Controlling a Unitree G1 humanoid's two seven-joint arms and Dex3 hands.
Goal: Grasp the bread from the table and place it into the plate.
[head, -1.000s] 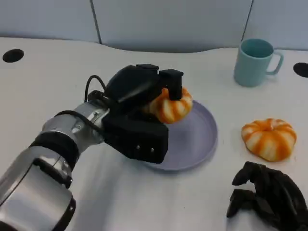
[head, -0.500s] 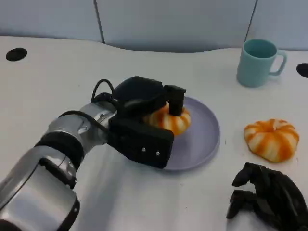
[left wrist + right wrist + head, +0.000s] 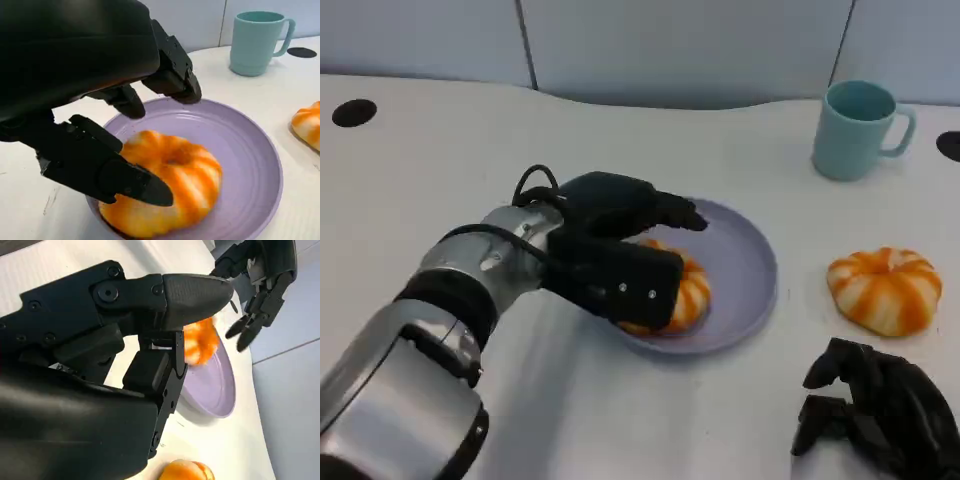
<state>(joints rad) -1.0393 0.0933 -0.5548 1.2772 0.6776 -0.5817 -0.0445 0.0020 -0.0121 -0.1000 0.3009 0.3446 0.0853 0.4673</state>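
Note:
An orange-and-white striped bread (image 3: 686,297) lies in the purple plate (image 3: 748,255) at mid-table. My left hand (image 3: 612,238) hovers over the plate's near-left side with its fingers spread apart around the bread. In the left wrist view the bread (image 3: 175,172) rests on the plate (image 3: 250,150) between the parted fingers (image 3: 125,180), blurred, and nothing grips it. The right wrist view has the bread (image 3: 200,342), the plate (image 3: 215,385) and my left hand (image 3: 257,285) beyond it. My right hand (image 3: 880,412) rests at the near right, fingers curled in, holding nothing.
A second striped bread (image 3: 882,288) lies on the white table right of the plate, just beyond my right hand. A teal cup (image 3: 855,128) stands at the back right. Dark round holes (image 3: 352,112) mark the table's far corners.
My left hand has lowered the bread into the plate and spread its fingers, letting it go. The bread now lies nearer the plate's front. The right hand has not moved.

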